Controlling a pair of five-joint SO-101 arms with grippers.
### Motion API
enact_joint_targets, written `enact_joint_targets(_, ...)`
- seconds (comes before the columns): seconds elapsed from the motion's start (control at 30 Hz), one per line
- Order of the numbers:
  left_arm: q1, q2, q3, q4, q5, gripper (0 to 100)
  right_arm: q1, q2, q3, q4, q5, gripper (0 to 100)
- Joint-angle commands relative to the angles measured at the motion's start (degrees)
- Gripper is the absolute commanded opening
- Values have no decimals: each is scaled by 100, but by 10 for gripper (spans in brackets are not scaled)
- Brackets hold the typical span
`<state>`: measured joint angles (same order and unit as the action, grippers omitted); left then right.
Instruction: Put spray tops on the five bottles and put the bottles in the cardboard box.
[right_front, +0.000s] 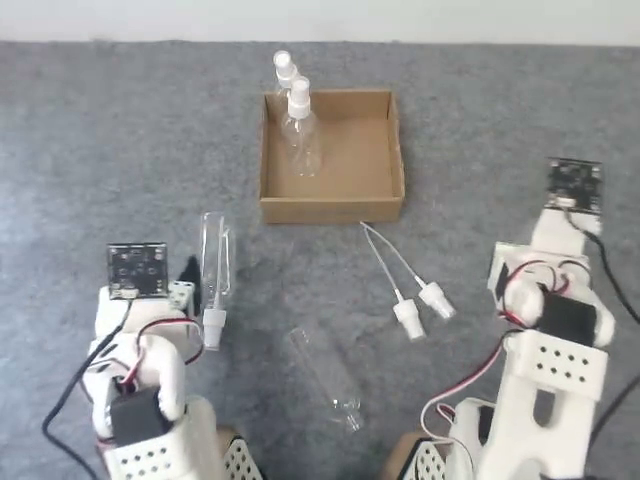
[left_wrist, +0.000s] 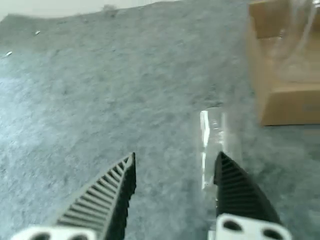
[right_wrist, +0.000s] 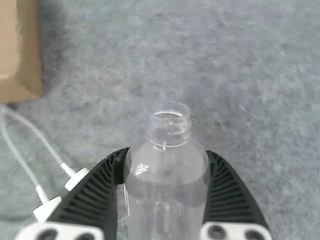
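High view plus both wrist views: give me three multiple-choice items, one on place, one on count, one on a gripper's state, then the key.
1. The capped bottle lying flat is: A inside the cardboard box; B beside the left gripper; C behind the cardboard box.
2. Loose spray tops on the carpet: A one; B two; C four.
3. The right gripper: A open, empty; B grips a spray top; C grips an uncapped bottle.
Key: B, it lies along one finger; B, a pair lies together; C, jaws flank it.
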<state>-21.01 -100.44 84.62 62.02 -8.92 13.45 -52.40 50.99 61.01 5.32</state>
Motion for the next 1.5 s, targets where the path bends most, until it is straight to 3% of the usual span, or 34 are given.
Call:
enact_joint_targets(0.0, 545, -53, -725, 404, -88, 276, 295, -198, -35, -207, -237, 93)
enact_joint_targets(0.27, 1846, -35, -1244, 1081, -97, 279, 690, -198, 141, -497, -492, 93)
enact_joint_targets(0.7, 3411, 255, -1253, 1046, -211, 280, 734, -145, 141, -497, -501, 93)
enact_joint_targets(0.87, 3877, 1565, -1719, 941, -149, 277, 743, -145, 141, -497, -501, 93)
enact_joint_targets(1.03, 4633, 2971, -2448, 809, 431, 279, 848, -198, 141, -497, -501, 93)
enact_joint_targets(1.37, 5916, 5785, -2774, -826, 1644, 276, 1112, -198, 105, -497, -501, 93)
enact_joint_targets(1.47, 6119, 6620, -3169, -976, 2013, 276, 1112, -198, 105, -497, -501, 93)
